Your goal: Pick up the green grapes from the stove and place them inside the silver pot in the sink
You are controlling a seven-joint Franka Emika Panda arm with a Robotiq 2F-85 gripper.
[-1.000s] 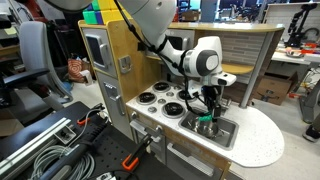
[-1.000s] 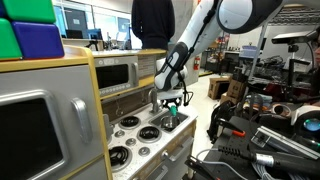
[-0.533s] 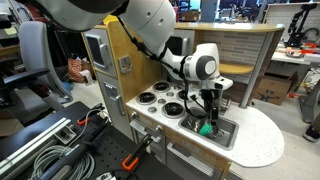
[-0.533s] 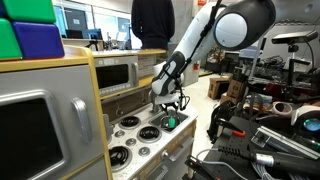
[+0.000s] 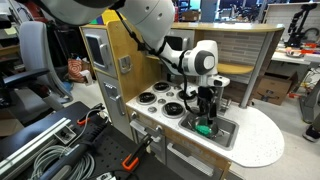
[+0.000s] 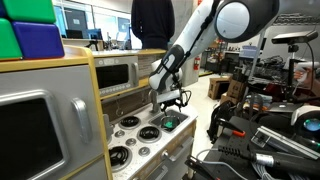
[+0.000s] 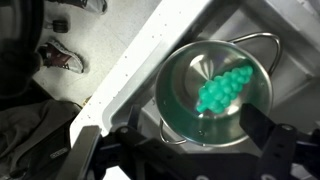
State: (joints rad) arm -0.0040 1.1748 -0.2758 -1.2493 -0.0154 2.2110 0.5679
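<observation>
Tool (image 7: 175,128) jaws spread wide, gripping nothing. The green grapes (image 7: 225,90) lie just below it inside the silver pot (image 7: 170,90) in the sink (image 7: 250,20). Placement looks done; 1 step remains for you: lift clear

1. My gripper (image 6: 170,104) hangs just above the green grapes (image 6: 169,124), a small green spot at the counter's far end
2. Its jaws stand wide open
3. The stove (image 6: 138,137) lies nearer the camera, black burners ringed in silver
4. Top left, a blue block (image 6: 38,42) touches a green block (image 6: 17,25)
</observation>
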